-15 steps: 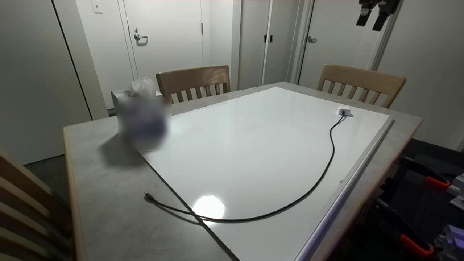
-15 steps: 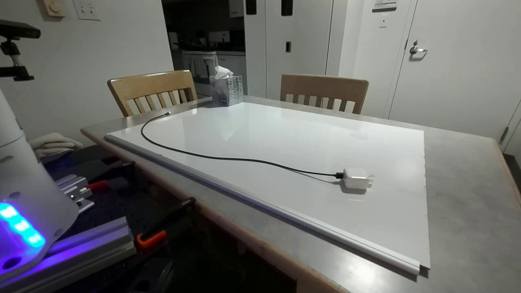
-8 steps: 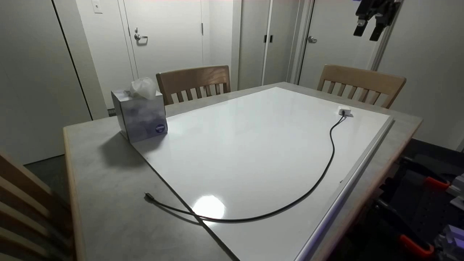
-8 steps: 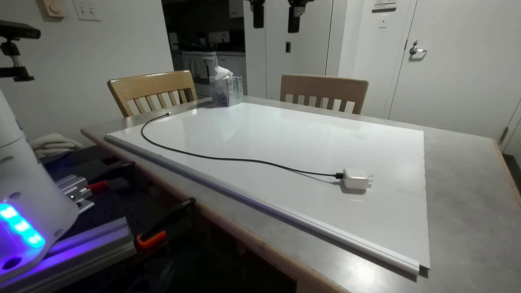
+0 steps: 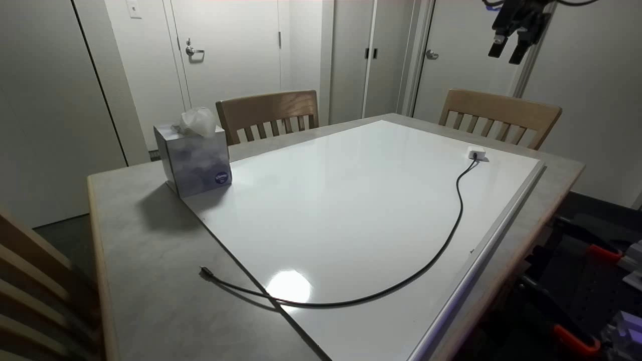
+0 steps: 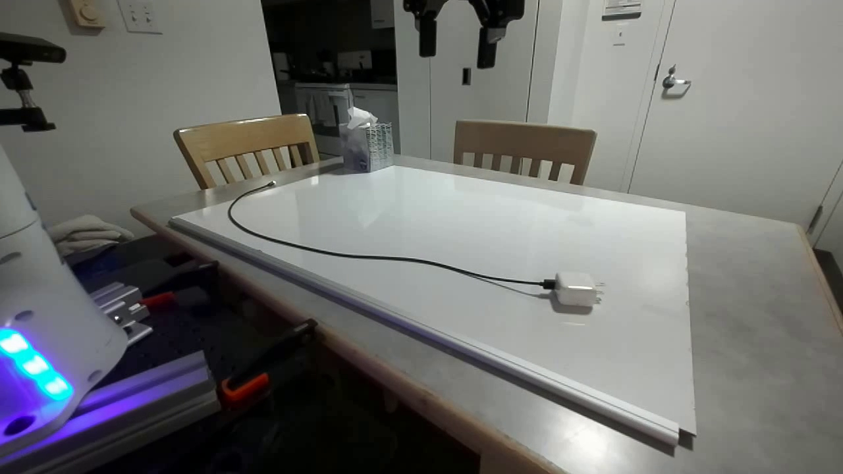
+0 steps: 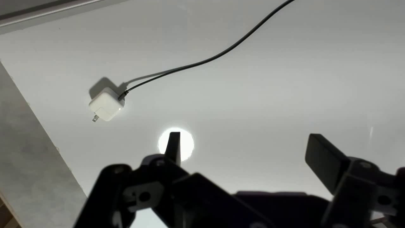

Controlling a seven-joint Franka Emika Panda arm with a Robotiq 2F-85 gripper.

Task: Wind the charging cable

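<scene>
Jaws hung above whiteboard (image 6: 461, 217), spread wide, gripping nothing. Charging cable (image 6: 355, 256) lay unwound across it, one end in white adapter (image 7: 106, 104), other reaching over tabletop (image 6: 744, 296). Good pickup likely needed slow descent, square grip across cable, no yank on adapter. Tissue box (image 5: 198, 160) logo (image 5: 221, 178) resembled Kleenex; wall notice (image 6: 621, 8) illegible.

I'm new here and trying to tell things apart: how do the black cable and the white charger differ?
The black cable is long, thin and curved; the white charger is compact and boxy. The charger sits wholly on the white board, while the cable runs past the board's edge over the grey tabletop. What they share: they are joined, the cable plugged into the charger.
</scene>
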